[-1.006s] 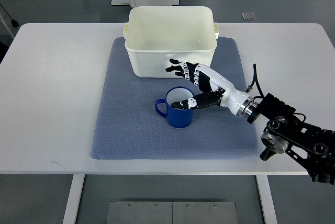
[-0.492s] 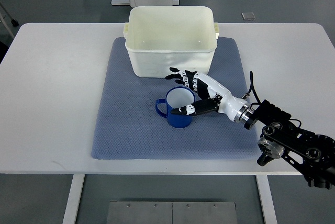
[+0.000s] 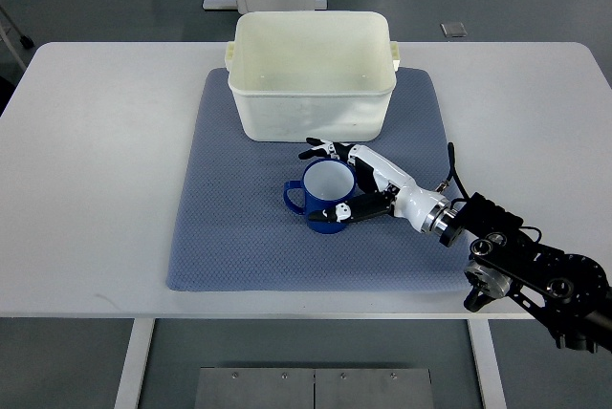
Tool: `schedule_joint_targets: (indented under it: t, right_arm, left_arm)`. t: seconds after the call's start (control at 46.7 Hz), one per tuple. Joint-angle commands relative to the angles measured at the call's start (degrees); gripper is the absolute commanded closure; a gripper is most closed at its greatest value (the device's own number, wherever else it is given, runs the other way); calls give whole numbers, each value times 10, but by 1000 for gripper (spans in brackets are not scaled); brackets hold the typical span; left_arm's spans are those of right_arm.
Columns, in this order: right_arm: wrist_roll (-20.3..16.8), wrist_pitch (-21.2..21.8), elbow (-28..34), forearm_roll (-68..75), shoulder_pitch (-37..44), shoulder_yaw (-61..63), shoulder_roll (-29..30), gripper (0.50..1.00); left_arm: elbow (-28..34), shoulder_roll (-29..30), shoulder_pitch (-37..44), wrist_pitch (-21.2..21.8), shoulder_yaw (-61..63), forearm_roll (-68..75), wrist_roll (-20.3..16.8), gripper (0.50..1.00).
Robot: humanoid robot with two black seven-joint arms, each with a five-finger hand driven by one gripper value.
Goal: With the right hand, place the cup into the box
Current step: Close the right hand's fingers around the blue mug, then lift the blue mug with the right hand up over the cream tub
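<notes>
A blue cup [image 3: 327,180] with a white inside stands upright on the blue-grey mat [image 3: 229,227], its handle pointing left. Just beyond it stands the empty white box [image 3: 306,118]. My right hand [image 3: 316,183] reaches in from the lower right and brackets the cup. Its fingers [image 3: 320,149] spread past the cup's far rim, and the thumb [image 3: 335,213] lies against the near wall. The hand is open, not clamped, and the cup rests on the mat. The left arm is out of view.
The mat lies in the middle of a white table [image 3: 96,141]. The box sits on the mat's far edge. My right forearm and its black wrist joints [image 3: 521,266] hang over the table's front right edge. Grey floor surrounds the table.
My right hand has dropped lower and toward the front. Its fingers moved from the box wall to the cup's far rim, and the thumb slid from the cup's rim to its near side.
</notes>
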Motion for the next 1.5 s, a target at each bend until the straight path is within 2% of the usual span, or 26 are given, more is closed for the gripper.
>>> schedule_joint_targets:
  t: [0.0, 0.556, 0.621, 0.685, 0.728, 0.77, 0.813, 0.835, 1.477]
  right_arm:
    - [-1, 0, -6, 0, 0, 1, 2, 500]
    - [0, 0, -37, 1, -3, 0, 15, 500]
    - [1, 0, -37, 1, -4, -2, 16, 523]
    - [6, 0, -37, 1, -5, -5, 16, 603]
    - [14, 0, -37, 1, -6, -6, 16, 686]
    - [22, 0, -37, 1, -6, -6, 16, 813]
    - [29, 0, -38, 1, -6, -7, 16, 979]
    - [29, 0, -38, 1, -6, -7, 16, 1000]
    - [65, 2, -32, 3, 8, -3, 5, 1000]
  left_arm:
    - [0, 0, 0, 0, 0, 0, 0, 500]
    - [0, 0, 0, 0, 0, 0, 0, 500]
    - [0, 0, 0, 0, 0, 0, 0, 500]
    - [0, 0, 0, 0, 0, 0, 0, 500]
    - [0, 0, 0, 0, 0, 0, 0, 500]
    - [0, 0, 0, 0, 0, 0, 0, 500]
    - [0, 0, 0, 0, 0, 0, 1, 500]
    - [0, 0, 0, 0, 0, 0, 0, 500]
    - [0, 0, 0, 0, 0, 0, 0, 500]
